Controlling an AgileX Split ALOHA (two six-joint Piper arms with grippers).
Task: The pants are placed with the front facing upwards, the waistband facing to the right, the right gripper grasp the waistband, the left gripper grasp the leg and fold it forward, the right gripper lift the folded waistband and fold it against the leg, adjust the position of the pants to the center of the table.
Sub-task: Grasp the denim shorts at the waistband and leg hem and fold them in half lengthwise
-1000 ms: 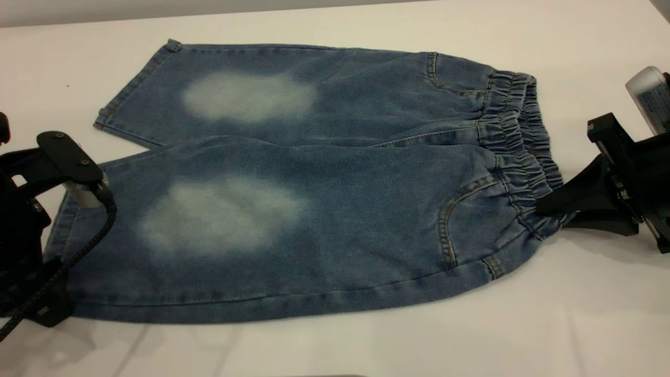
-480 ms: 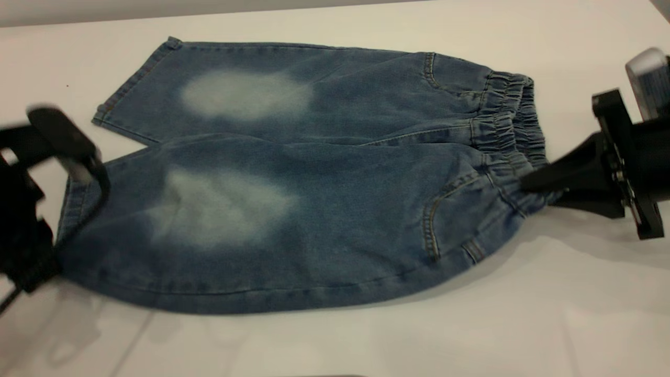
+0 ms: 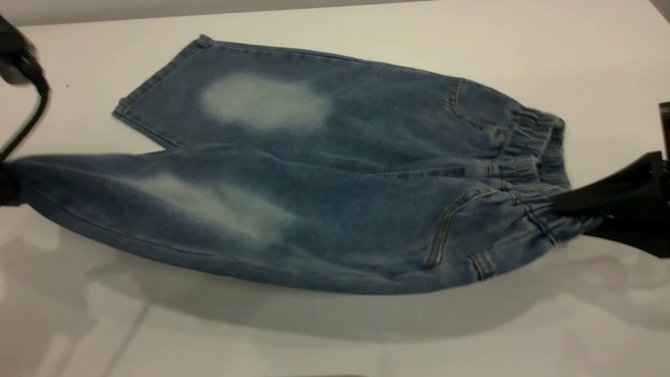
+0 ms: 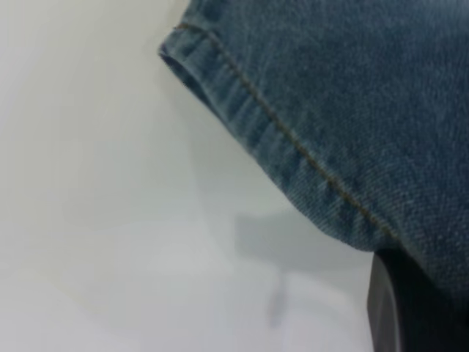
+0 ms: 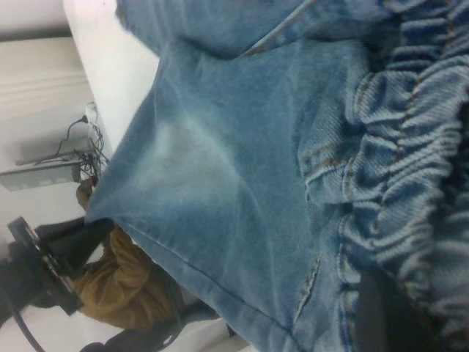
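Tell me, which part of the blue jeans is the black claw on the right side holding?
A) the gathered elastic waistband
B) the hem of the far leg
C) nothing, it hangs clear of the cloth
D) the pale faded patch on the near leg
A: the right gripper is closed on the ruched waistband at the near corner of the pants, which hangs lifted off the table there.

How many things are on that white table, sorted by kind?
Pants: 1
End effectors: 2, the left end effector on a leg, the right end effector on the waistband
Total: 3
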